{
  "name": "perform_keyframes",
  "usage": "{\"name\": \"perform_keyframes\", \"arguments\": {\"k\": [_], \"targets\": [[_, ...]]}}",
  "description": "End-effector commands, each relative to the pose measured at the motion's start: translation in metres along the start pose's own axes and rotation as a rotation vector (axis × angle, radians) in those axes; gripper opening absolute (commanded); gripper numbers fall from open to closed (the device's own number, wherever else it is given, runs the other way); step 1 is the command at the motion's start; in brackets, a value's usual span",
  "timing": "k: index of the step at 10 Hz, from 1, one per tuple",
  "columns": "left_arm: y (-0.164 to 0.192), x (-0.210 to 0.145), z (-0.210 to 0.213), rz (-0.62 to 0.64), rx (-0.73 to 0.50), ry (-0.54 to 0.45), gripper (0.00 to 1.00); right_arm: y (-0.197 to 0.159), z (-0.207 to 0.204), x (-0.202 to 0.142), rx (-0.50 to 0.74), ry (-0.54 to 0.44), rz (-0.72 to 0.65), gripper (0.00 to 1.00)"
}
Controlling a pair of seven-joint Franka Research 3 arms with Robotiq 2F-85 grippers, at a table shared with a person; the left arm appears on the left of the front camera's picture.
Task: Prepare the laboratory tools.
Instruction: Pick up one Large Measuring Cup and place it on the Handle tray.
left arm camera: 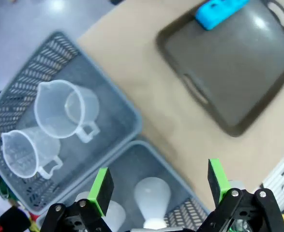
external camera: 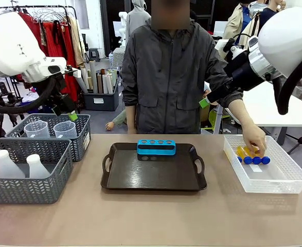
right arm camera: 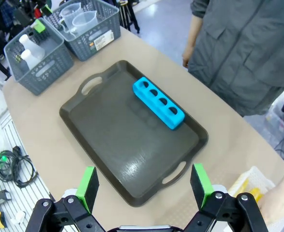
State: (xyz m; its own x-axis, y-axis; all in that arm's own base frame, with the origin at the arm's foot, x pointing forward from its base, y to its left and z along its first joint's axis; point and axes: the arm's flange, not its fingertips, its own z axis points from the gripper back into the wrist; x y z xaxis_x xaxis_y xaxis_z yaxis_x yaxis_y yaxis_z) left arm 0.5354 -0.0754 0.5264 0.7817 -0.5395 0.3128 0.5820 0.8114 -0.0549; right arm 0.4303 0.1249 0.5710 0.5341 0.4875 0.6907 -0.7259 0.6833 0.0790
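Note:
A small blue four-hole tube rack (external camera: 156, 147) (right arm camera: 158, 102) lies at the far side of the dark brown tray (external camera: 153, 177). Blue-capped tubes of yellow liquid (external camera: 251, 155) lie in a clear bin (external camera: 289, 180), with the person's hand (external camera: 254, 139) on them. Two clear handled beakers (external camera: 52, 128) (left arm camera: 67, 108) stand in the far grey basket. Two white conical flasks (external camera: 22, 165) (left arm camera: 151, 195) stand in the near one. My left gripper (external camera: 71, 115) (left arm camera: 159, 186) hangs open above the baskets. Raised over the table's right side, my right gripper (external camera: 204, 103) (right arm camera: 144, 186) is open and holds nothing.
The two grey mesh baskets (external camera: 17, 193) (external camera: 84, 135) crowd the table's left edge. The person stands at the far side, one arm reaching into the bin. Bare tabletop (external camera: 156, 216) runs along the near edge in front of the tray.

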Motion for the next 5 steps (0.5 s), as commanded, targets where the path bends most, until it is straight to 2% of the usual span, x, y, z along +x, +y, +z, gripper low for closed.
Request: {"name": "perform_keyframes", "arguments": {"k": [1,2,5], "targets": [[-0.003,0.01,0.002,-0.001,0.082,-0.031,1.0,-0.001,0.0,-0.001,0.019,-0.01,0.0,1.0],[0.0,0.0,0.0,0.0,0.0,0.0,1.0,-0.001,0.0,-0.001,0.019,-0.01,0.0,1.0],[0.0,0.0,0.0,0.0,0.0,0.0,1.0,-0.001,0.0,-0.001,0.019,-0.01,0.0,1.0]]}}
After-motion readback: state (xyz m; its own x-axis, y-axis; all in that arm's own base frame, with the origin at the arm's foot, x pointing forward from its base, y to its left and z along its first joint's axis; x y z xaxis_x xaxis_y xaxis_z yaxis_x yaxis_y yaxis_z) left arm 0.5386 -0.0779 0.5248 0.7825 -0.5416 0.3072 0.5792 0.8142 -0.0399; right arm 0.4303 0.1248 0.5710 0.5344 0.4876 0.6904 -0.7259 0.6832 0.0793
